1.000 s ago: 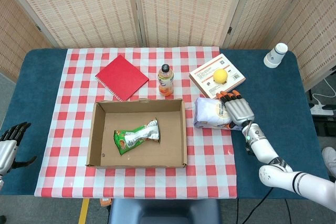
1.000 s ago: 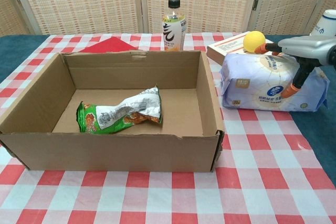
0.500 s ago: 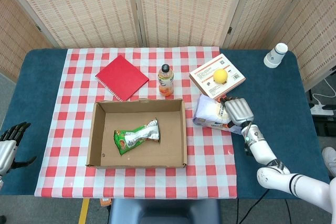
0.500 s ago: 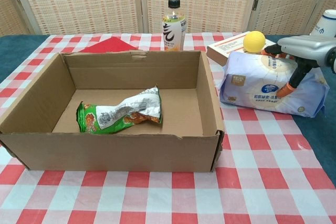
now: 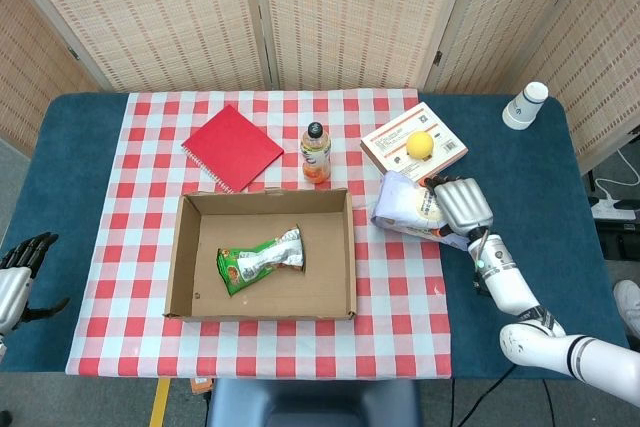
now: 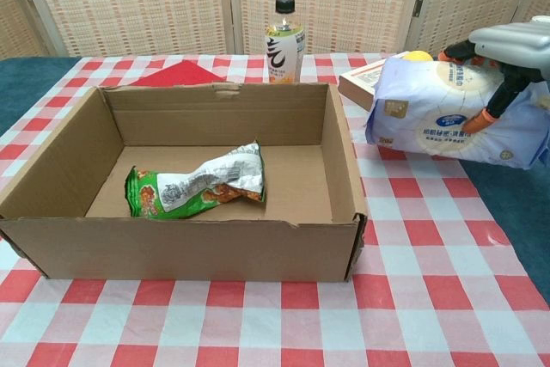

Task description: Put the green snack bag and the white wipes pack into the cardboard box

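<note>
Green snack bag already lay inside cardboard box. White wipes pack outstanding: clasped by right hand, lifted beside box. Left hand idle, fingers loosely apart, empty.

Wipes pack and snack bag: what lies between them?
The cardboard box's right wall, plus bare box floor. The white wipes pack, held up by the right hand, is outside; the green snack bag inside. Chest view.

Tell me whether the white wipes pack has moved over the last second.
Yes. The white wipes pack, gripped by the right hand, has lifted off the checkered tablecloth; it now covers most of the yellow ball beside it.
</note>
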You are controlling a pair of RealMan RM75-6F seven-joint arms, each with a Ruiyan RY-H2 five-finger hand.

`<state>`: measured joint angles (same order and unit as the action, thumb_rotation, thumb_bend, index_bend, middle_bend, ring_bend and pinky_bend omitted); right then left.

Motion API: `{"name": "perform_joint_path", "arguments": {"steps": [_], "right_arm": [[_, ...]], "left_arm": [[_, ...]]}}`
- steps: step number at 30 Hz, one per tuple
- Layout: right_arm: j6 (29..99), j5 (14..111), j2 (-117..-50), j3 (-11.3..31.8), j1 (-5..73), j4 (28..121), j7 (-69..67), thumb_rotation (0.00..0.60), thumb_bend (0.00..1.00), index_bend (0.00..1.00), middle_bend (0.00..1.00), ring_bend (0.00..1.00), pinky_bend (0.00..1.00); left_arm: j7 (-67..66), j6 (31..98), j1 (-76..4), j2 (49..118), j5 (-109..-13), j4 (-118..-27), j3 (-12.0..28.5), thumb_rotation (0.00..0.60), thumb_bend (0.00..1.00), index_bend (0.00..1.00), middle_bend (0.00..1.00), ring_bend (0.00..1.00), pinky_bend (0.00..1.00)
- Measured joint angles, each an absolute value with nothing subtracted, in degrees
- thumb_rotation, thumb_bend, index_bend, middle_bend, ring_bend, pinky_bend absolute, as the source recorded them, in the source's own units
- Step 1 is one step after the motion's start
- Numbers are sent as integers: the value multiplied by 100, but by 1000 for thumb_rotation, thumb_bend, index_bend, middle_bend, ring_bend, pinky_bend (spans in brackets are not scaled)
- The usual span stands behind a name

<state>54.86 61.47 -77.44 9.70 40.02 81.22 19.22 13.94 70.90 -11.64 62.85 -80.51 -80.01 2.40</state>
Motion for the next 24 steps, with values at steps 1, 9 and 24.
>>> {"name": "perform_joint_path", "arguments": {"steps": [1, 9, 24], "right_arm": [[5536, 6145, -7657, 996, 3996, 8250, 1966, 600, 176, 802, 528, 589, 803], [5933, 5950, -6819, 1447, 4106, 9533, 2626, 600, 176, 806, 536, 604, 828], [5839, 5408, -7217, 2121, 5207, 10294, 3078, 600, 176, 811, 545, 609, 830]], "left_arm": [[1386, 7092, -1165, 6286, -8053, -8002, 240, 600, 201, 60, 15, 0, 102], [1335, 7087, -1169, 6291, -8056, -8027, 233, 600, 201, 60, 15, 0, 101], [1316, 7079, -1167, 6282, -8044, -8044, 228, 600, 201, 60, 15, 0, 101]]}}
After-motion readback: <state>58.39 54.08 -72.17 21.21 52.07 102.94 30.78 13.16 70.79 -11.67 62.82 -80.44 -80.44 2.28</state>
